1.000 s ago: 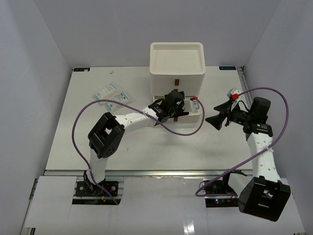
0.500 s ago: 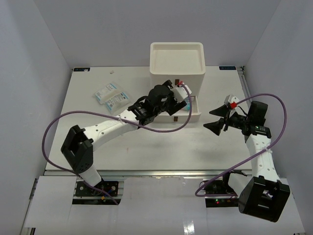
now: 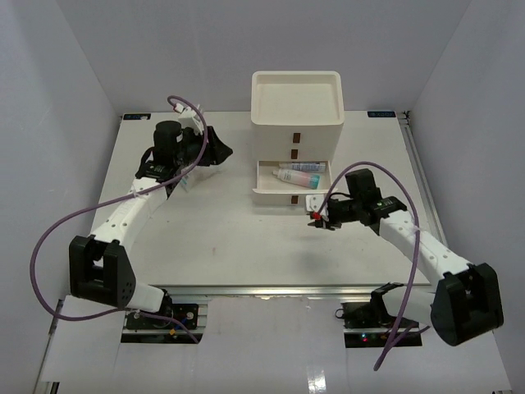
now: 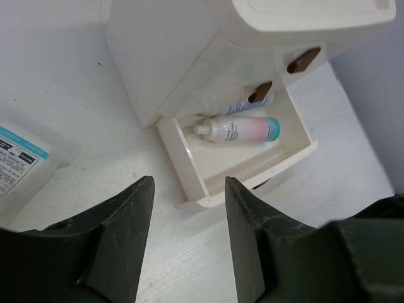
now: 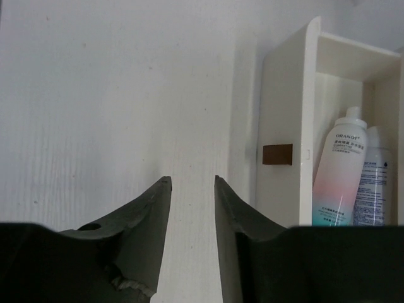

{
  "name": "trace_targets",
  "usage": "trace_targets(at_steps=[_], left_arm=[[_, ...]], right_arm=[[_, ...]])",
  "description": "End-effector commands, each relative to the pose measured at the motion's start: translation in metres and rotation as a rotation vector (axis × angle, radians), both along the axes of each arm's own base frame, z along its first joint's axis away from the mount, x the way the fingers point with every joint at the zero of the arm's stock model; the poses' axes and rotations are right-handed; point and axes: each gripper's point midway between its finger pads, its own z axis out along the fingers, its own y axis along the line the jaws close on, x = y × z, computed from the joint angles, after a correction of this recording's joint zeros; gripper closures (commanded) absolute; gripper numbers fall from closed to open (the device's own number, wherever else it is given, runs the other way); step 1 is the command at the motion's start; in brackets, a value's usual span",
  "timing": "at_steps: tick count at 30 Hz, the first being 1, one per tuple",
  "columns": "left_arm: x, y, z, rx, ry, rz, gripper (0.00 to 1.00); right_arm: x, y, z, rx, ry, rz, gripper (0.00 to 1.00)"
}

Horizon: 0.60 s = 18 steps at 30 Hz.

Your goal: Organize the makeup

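Tubes lie side by side in the open bottom drawer [image 3: 275, 195] of the box [image 3: 296, 98] at the desk's far edge. The pink-blue tube [image 4: 243, 128] shows fully, while the white tube [image 4: 237, 108] is half hidden behind a brown handle [image 4: 260, 92]. Toward the far-left corner, the frame cuts off a clear packet [image 4: 16, 158]. The left gripper [image 4: 189, 187] hangs there, fingers wide and empty. The right gripper [image 5: 189, 183] faces the drawer front, fingers narrowly apart and empty.

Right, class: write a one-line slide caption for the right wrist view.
Open right hand faces the pulled-out drawer, brown handle toward it, a pink-blue tube and a white tube lying inside.
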Motion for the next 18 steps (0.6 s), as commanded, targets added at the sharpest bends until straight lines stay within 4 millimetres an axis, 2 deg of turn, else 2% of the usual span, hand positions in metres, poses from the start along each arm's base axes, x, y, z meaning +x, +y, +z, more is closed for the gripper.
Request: trace_targets(at_steps=[1, 4, 10, 13, 14, 18], left_arm=[[0.02, -0.019, 0.037, -0.202, 0.039, -0.052, 0.38], [0.042, -0.027, 0.047, -0.236, 0.032, -0.06, 0.37], [0.083, -0.041, 0.056, -0.277, 0.027, -0.052, 0.36], [0.097, -0.053, 0.058, -0.277, 0.015, -0.054, 0.36], [0.098, -0.057, 0.065, -0.278, -0.001, -0.061, 0.36], [0.114, -0.075, 0.057, -0.252, -0.003, -0.051, 0.36]], right_arm=[[0.031, 0.007, -0.016, -0.185, -0.074, -0.022, 0.62], [0.033, 0.015, -0.032, -0.237, -0.064, -0.028, 0.65], [0.045, 0.02, -0.048, -0.261, -0.064, -0.067, 0.67], [0.051, 0.02, -0.054, -0.273, -0.055, -0.097, 0.68], [0.053, 0.021, -0.055, -0.272, -0.054, -0.1, 0.68], [0.06, 0.022, -0.057, -0.269, -0.052, -0.129, 0.68]])
